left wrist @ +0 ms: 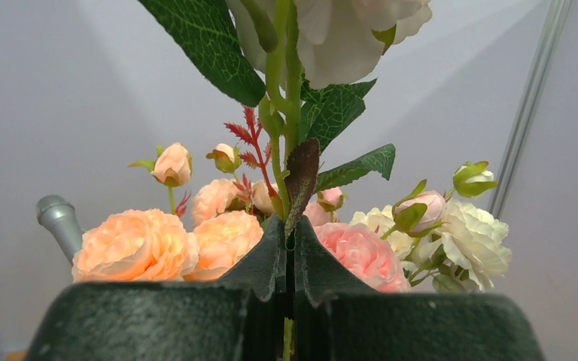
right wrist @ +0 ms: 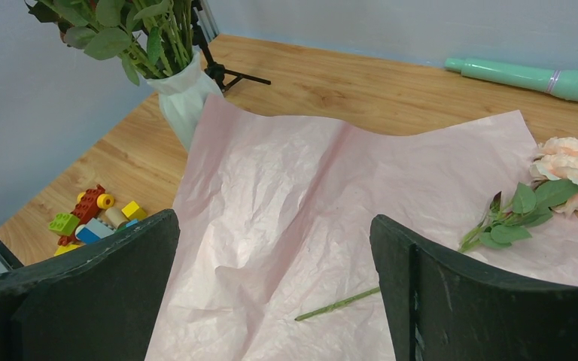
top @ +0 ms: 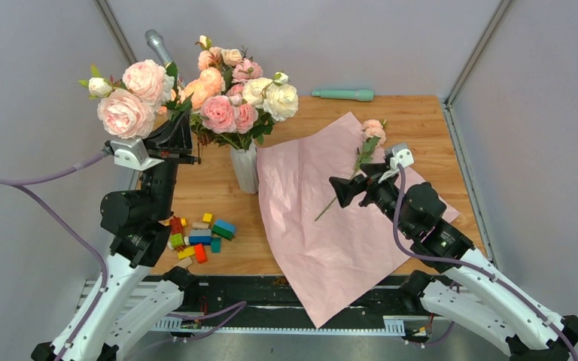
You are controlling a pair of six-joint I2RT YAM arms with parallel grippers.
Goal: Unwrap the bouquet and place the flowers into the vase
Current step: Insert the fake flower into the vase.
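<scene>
A rose spray (top: 129, 98) of pale pink blooms and one white bud stands upright in the left gripper (top: 178, 124). Its thin green stem (left wrist: 292, 135) is pinched in the seam between the two clenched dark fingers (left wrist: 263, 263), with serrated leaves and ruffled petals rising straight above the tips.

Beyond and below those jaws is the vase (top: 245, 169), white, vertically ribbed and narrowing at the neck. It carries a full bunch (top: 233, 90) of peach, pink and cream flowers. In the left wrist view their densely layered heads show just past the fingertips.

The right gripper (top: 344, 192) hovers with its jaws spread wide and grasps nothing. A single rose (right wrist: 512, 218) lies flat ahead of its right finger, peach-pink head furthest away and leaves midway along. The bare end of the stem reaches into the space before the open jaws.

The rose rests on the paper (top: 323, 226), a matte, crinkled pink sheet. The sheet is spread across the wooden table (top: 421, 113), and one corner overhangs the near edge.

Off the sheet's left side, beside the left arm, sits a small heap of bright plastic toy bricks (top: 199, 237). A smooth mint-green cylinder (top: 342, 95) lies at the table's far edge. A grey, round-tipped rod (top: 158, 47) slants behind the flowers.
</scene>
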